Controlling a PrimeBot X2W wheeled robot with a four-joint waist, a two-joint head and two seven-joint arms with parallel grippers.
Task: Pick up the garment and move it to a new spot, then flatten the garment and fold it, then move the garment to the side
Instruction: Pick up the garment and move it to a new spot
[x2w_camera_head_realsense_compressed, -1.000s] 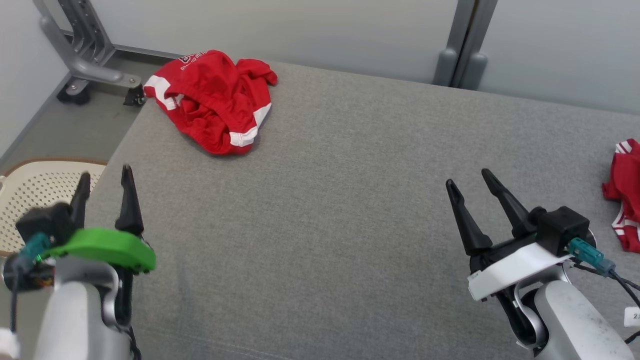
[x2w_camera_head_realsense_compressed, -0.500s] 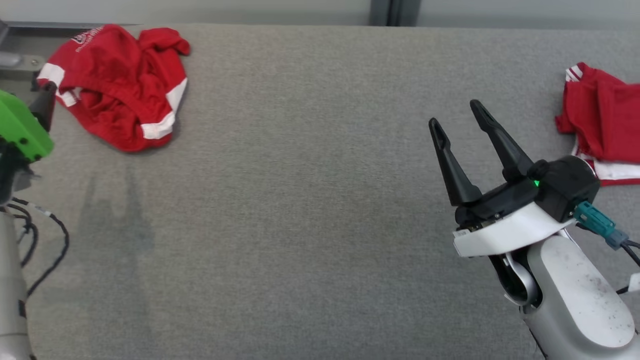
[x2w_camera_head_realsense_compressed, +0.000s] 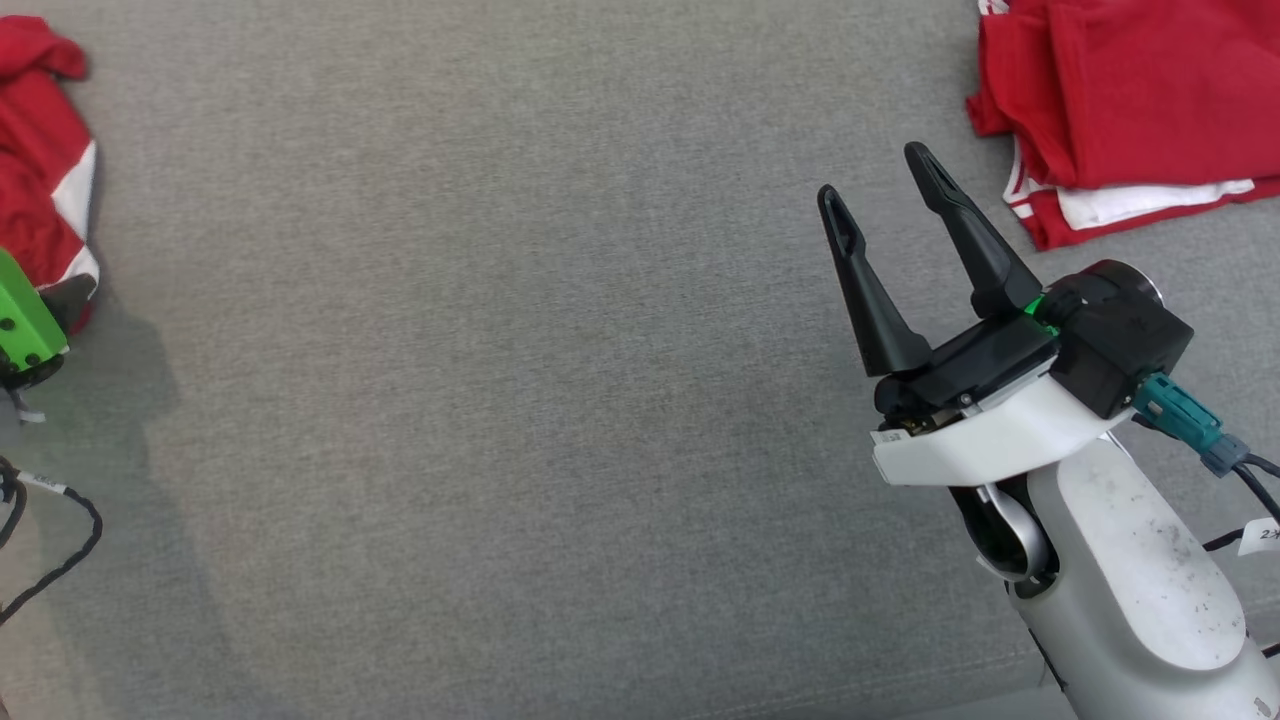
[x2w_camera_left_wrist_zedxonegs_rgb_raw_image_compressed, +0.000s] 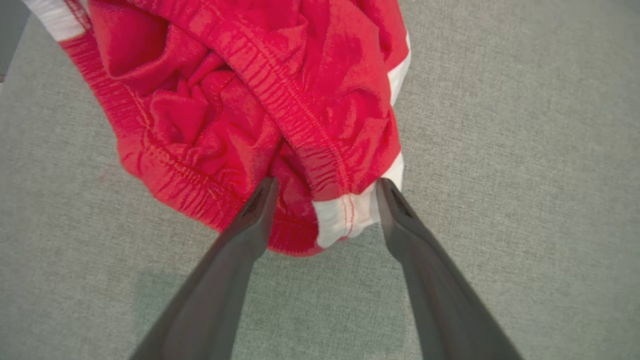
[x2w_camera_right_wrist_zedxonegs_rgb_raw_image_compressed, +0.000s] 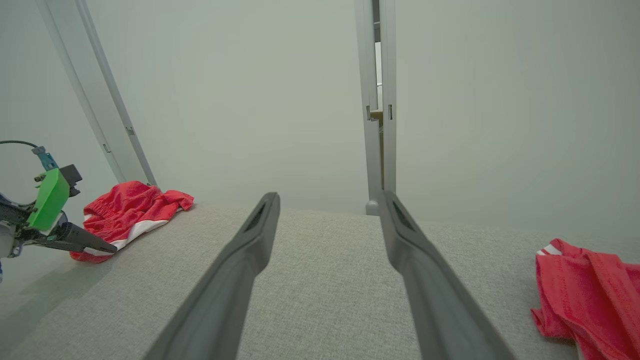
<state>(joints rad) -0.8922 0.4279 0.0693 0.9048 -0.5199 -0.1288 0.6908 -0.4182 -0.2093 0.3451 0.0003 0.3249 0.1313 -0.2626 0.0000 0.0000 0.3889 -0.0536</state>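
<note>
A grey fabric-covered bench (x2w_camera_head_realsense_compressed: 520, 420) carries everything, and its broad middle lies bare. Toward its far right corner sits a pile of folded red garments (x2w_camera_head_realsense_compressed: 1130, 90) with white trim, stacked flat. At the left edge, near the far left corner, lie the red shorts (x2w_camera_left_wrist_zedxonegs_rgb_raw_image_compressed: 240, 100), the piece in hand for this task: they are crumpled in a heap, with the elastic waistband bunched and a white-trimmed corner of the hem turned toward the robot.

The right gripper (x2w_camera_head_realsense_compressed: 874, 171) hangs above the right part of the bench, near the folded pile but apart from it. Its fingers are spread wide and hold nothing. The left gripper (x2w_camera_left_wrist_zedxonegs_rgb_raw_image_compressed: 327, 182), under its green bracket (x2w_camera_head_realsense_compressed: 25, 325), is at the shorts. Its fingers are also spread fully, with the near hem and its white corner lying between the two tips. Whether the tips touch the cloth I cannot tell, but nothing is pinched yet.

By my reading the task is at its very start for these shorts: the reach is made, the pickup is not. The fingers have yet to close on the hem; after that come the lift, the carry to the bare middle, the flattening, the folding, and the move aside, probably toward the pile on the right.
</note>
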